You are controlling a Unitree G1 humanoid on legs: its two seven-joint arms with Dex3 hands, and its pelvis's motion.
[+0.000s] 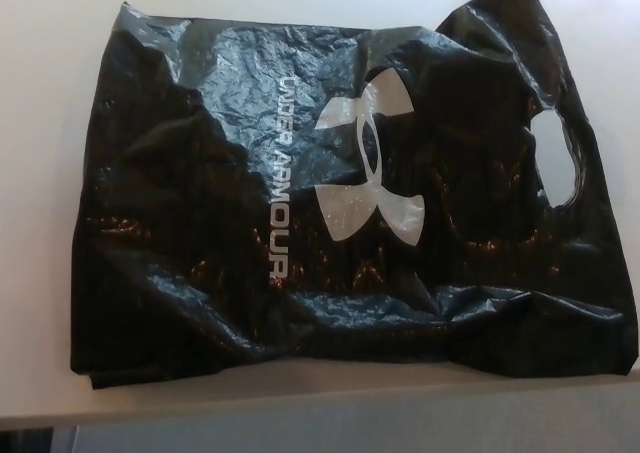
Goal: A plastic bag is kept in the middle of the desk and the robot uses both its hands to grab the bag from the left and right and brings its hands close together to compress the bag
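A black plastic bag (250, 203) lies spread out and crinkled on the white desk (50, 93), filling most of the head view. It carries a white logo (368, 163) and a line of white lettering (280, 178) near its middle. A cut-out handle hole (555, 158) shows at its right end. Its lower edge lies close to the desk's front edge. Neither of my hands shows anywhere in the picture.
The desk's front edge (300, 405) runs along the bottom of the view, with grey floor (400, 433) below it. Bare white desk surface shows to the left of the bag and along the top.
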